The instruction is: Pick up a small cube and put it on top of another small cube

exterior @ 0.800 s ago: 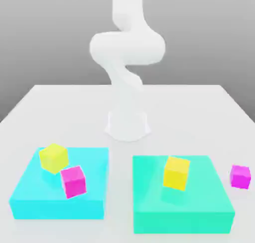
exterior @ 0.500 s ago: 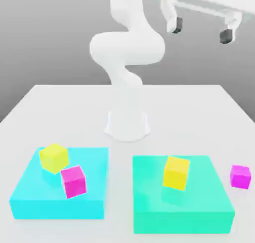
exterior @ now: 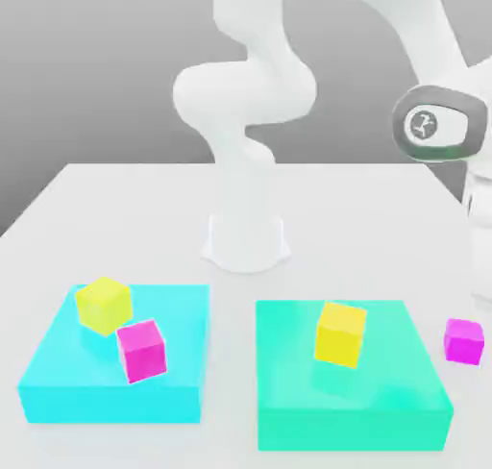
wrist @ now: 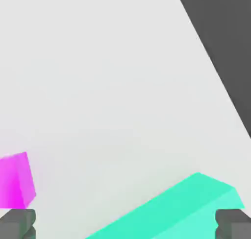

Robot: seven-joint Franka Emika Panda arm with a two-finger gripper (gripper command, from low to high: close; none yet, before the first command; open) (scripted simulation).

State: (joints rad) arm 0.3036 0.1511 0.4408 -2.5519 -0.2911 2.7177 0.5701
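The tool (wrist: 125, 223) hangs wide open and empty above the tabletop (wrist: 108, 86). The small cube (wrist: 15, 180) sits beside one fingertip (wrist: 17, 222), not between them, so descending now risks clipping or knocking it toward the green block (wrist: 196, 203).

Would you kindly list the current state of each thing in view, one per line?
Claw: open, holding nothing.
Magenta cube on the table: resting free beside the green block.
Magenta cube on the cyan block: tilted, ungrasped.
Yellow cube on the cyan block: resting.
Yellow cube on the green block: resting.
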